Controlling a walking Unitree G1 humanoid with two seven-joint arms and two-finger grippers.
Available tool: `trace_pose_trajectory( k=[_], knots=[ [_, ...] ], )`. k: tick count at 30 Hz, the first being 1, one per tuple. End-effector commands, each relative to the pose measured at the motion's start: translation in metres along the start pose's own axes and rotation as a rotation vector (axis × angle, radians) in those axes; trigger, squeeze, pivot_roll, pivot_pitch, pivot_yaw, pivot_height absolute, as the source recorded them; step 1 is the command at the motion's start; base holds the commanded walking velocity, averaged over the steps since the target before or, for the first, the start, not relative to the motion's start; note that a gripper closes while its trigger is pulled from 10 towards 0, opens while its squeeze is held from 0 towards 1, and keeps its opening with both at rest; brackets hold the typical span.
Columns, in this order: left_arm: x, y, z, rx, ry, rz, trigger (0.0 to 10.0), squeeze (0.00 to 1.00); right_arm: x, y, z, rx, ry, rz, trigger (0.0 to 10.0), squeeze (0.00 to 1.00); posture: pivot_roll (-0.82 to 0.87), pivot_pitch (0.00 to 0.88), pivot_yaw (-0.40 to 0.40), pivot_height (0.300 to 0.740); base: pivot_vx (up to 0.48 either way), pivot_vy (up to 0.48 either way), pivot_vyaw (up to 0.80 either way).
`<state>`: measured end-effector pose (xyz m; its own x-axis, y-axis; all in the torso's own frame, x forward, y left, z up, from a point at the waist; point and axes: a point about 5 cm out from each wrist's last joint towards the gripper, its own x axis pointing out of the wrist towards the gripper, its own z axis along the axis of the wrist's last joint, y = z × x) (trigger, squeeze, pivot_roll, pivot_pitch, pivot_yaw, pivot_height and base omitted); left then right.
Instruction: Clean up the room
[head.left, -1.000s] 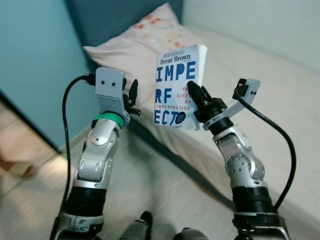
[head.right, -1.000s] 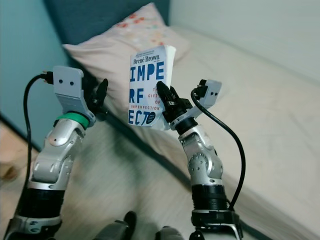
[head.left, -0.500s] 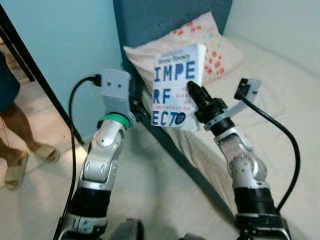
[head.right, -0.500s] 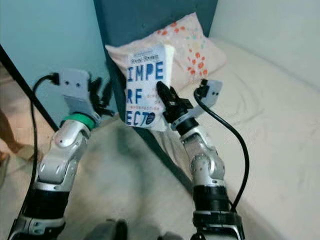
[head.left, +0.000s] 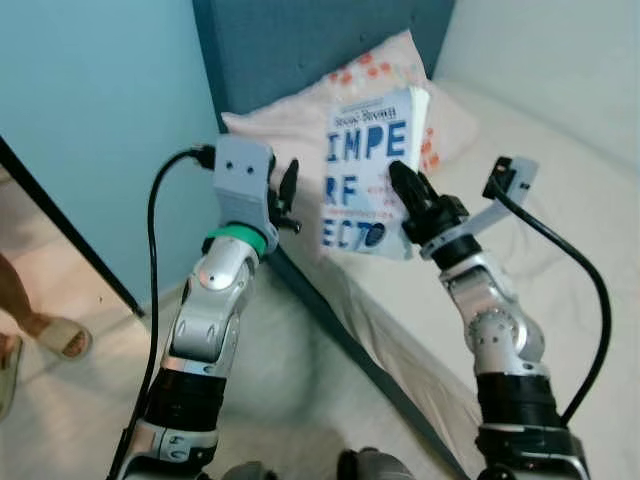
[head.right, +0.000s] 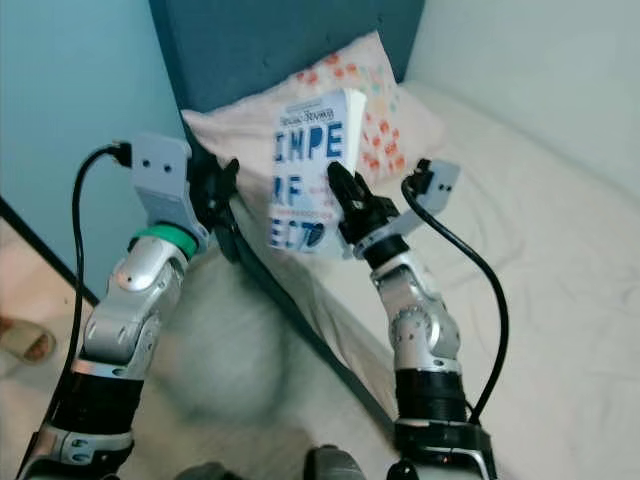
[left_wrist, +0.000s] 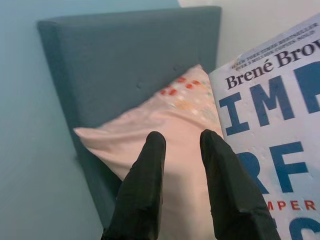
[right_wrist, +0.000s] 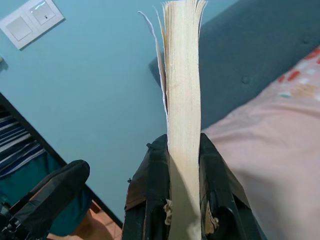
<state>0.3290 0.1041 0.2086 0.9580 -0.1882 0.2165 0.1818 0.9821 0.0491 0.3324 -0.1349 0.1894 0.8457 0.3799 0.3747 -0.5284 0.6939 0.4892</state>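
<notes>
We are mid-carry — our right gripper (head.left: 405, 190) has its jaws clamped on the upright book (head.left: 372, 165), the left gripper (left_wrist: 182, 150) empty and part-open beside it — next we need somewhere to shelve it.

A pink pillow (head.left: 300, 125) with red dots leaned against a dark teal headboard (head.left: 300, 40) on the bed (head.left: 560, 150). A white wall switch (right_wrist: 31, 21) sat on the turquoise wall (head.left: 90, 100). A sandalled foot (head.left: 55, 335) stood on the floor.
</notes>
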Motion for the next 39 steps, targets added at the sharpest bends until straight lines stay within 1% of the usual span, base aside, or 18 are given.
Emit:
trace_pose_trajectory(
  k=[1, 15, 16, 17, 18, 20, 21, 23, 24, 26, 27, 28, 35, 39],
  knots=[
    [-0.002, 0.003, -0.005, 0.005, 0.018, 0.012, 10.0, 0.0, 0.002, 0.005, -0.002, 0.011, -0.009, 0.02, 10.0, 0.0, -0.03, 0.034, 0.031, 0.718, 0.48, 0.0, 0.0],
    [-0.003, 0.0, -0.008, 0.004, 0.031, -0.007, 10.0, 0.0, -0.001, -0.001, -0.003, 0.014, -0.002, -0.017, 10.0, 0.0, -0.03, 0.04, 0.028, 0.718, 0.46, 0.0, 0.0],
    [-0.004, -0.004, -0.012, 0.007, 0.053, -0.042, 10.0, 0.0, -0.002, -0.002, -0.004, 0.015, -0.002, -0.025, 10.0, 0.0, -0.03, 0.04, 0.028, 0.718, 0.0, 0.0, 0.0],
    [-0.004, -0.004, -0.012, 0.007, 0.053, -0.042, 10.0, 0.0, -0.002, -0.002, -0.004, 0.015, -0.002, -0.025, 10.0, 0.0, -0.03, 0.04, 0.028, 0.718, 0.0, 0.0, 0.0],
    [-0.005, -0.006, -0.015, 0.008, 0.069, -0.068, 10.0, 0.0, -0.002, -0.003, -0.004, 0.017, -0.001, -0.03, 10.0, 0.0, -0.03, 0.041, 0.028, 0.718, 0.0, 0.0, 0.0],
    [-0.011, -0.017, -0.022, 0.008, 0.106, -0.169, 10.0, 0.0, -0.004, -0.007, -0.004, 0.016, -0.001, -0.057, 10.0, 0.0, -0.03, 0.042, 0.028, 0.718, 0.0, 0.0, 0.0],
    [-0.011, -0.017, -0.022, 0.008, 0.106, -0.169, 10.0, 0.0, -0.004, -0.007, -0.004, 0.016, -0.001, -0.057, 10.0, 0.0, -0.03, 0.042, 0.028, 0.718, 0.0, 0.0, 0.0],
    [-0.015, -0.022, -0.025, 0.009, 0.116, -0.223, 10.0, 0.0, -0.005, -0.01, -0.004, 0.011, -0.002, -0.078, 10.0, 0.0, -0.03, 0.042, 0.029, 0.718, 0.0, 0.0, 0.0],
    [-0.015, -0.022, -0.025, 0.009, 0.116, -0.223, 10.0, 0.0, -0.005, -0.01, -0.004, 0.011, -0.002, -0.078, 10.0, 0.0, -0.03, 0.042, 0.029, 0.718, 0.0, 0.0, 0.0],
    [-0.018, -0.024, -0.028, 0.014, 0.118, -0.237, 10.0, 0.0, -0.007, -0.017, -0.004, -0.002, -0.003, -0.124, 10.0, 0.0, -0.03, 0.043, 0.03, 0.718, 0.0, 0.0, 0.0],
    [-0.018, -0.024, -0.028, 0.014, 0.118, -0.237, 10.0, 0.0, -0.007, -0.017, -0.004, -0.002, -0.003, -0.124, 10.0, 0.0, -0.03, 0.043, 0.03, 0.718, 0.0, 0.0, 0.0],
    [-0.018, -0.023, -0.029, 0.015, 0.118, -0.229, 10.0, 0.0, -0.009, -0.021, -0.005, -0.009, -0.005, -0.162, 10.0, 0.0, -0.03, 0.043, 0.031, 0.713, 0.0, 0.0, 0.0],
    [-0.018, -0.021, -0.029, 0.014, 0.118, -0.214, 10.0, 0.0, -0.012, -0.025, -0.007, -0.008, -0.011, -0.191, 10.0, 0.0, -0.03, 0.044, 0.034, 0.693, 0.0, 0.0, 0.0],
    [-0.018, -0.019, -0.029, 0.011, 0.12, -0.214, 10.0, 0.0, -0.012, -0.028, -0.006, -0.006, -0.016, -0.211, 10.0, 0.0, -0.03, 0.047, 0.039, 0.673, 0.0, 0.0, 0.0]
  ],
)
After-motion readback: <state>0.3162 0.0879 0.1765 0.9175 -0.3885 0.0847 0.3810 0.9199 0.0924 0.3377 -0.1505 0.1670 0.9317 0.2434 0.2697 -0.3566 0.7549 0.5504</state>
